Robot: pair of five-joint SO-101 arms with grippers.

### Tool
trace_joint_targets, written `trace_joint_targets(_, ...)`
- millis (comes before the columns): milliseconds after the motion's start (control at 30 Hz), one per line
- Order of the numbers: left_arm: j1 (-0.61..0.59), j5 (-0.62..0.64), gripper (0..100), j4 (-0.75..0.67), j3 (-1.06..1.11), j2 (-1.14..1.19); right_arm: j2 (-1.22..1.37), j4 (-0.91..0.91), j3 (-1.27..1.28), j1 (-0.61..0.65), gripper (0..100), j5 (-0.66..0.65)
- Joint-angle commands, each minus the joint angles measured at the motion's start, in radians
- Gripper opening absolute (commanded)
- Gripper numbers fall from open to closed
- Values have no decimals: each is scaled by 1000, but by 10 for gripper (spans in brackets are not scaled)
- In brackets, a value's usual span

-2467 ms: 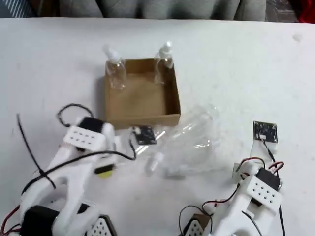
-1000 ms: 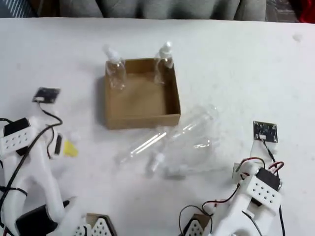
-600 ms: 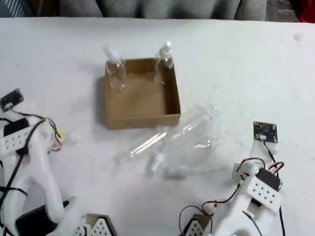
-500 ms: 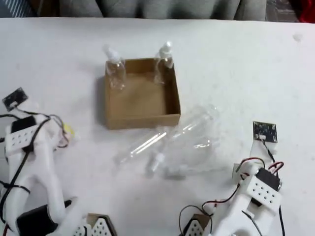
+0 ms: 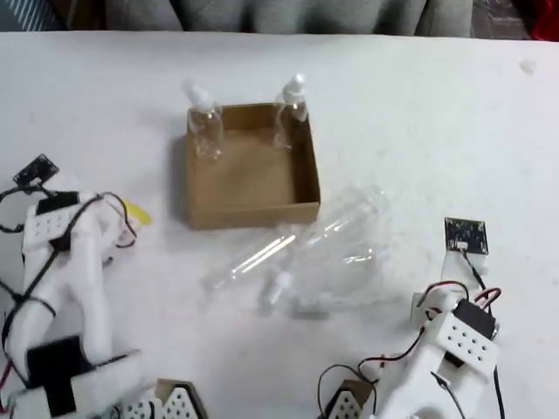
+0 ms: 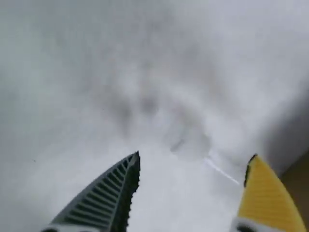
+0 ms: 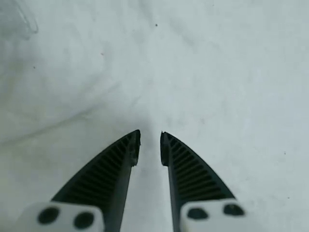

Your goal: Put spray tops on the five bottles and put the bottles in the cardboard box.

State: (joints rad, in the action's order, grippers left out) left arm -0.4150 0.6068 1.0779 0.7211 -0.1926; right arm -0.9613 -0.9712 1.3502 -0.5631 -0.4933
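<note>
The cardboard box (image 5: 253,166) sits centrally on the table (image 5: 419,113), likely so both arms can reach it. Two capped bottles (image 5: 205,129) stand at its far corners, and uncapped bottles (image 5: 327,244) lie just in front beside a loose spray top (image 5: 278,286). The left gripper (image 6: 193,162) hangs over another loose spray top left of the box, jaws wide and empty, while the right gripper (image 7: 150,134) points down at bare table, jaws almost closed on nothing.

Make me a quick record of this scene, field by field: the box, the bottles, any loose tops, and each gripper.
Box: cardboard box, open, mid table.
Capped: left bottle and right bottle, upright with tops on, at the box's far corners.
Uncapped: lying bottles, clear, heaped in front of the box; count unclear.
Loose: one spray top beside the heap, another under the left gripper.
Left arm: left gripper open, empty, left of the box.
Right arm: right gripper shut, empty, over bare table.
</note>
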Motion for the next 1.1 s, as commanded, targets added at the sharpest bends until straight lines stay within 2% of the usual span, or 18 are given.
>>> trace_joint_targets(0,-4,51,313,-20,-127,119,-15,13,-11,10,39,-11)
trace_joint_targets(233,-2,77,312,-25,-186,259,-15,13,-11,10,40,-12)
trace_joint_targets(367,-4,77,312,-95,-187,334,-15,13,-11,10,39,-37)
trace_joint_targets(467,-4,77,303,-97,-187,335,-15,13,-9,10,38,-46)
trace_joint_targets(533,-4,77,248,-97,-186,323,-15,13,-9,10,38,-46)
trace_joint_targets(667,2,71,33,-89,-176,292,-15,13,-9,10,38,-48)
trace_joint_targets(700,2,69,7,-72,-176,282,-15,13,-9,10,38,-49)
trace_joint_targets(767,5,69,61,-31,-183,252,-15,13,-9,10,38,-49)
trace_joint_targets(867,25,63,50,8,-183,188,-15,13,-9,10,38,-49)
trace_joint_targets(967,53,-29,19,25,-178,114,-15,13,-9,10,38,-49)
trace_joint_targets(1067,71,-207,23,63,-186,61,-15,13,-9,10,38,-49)
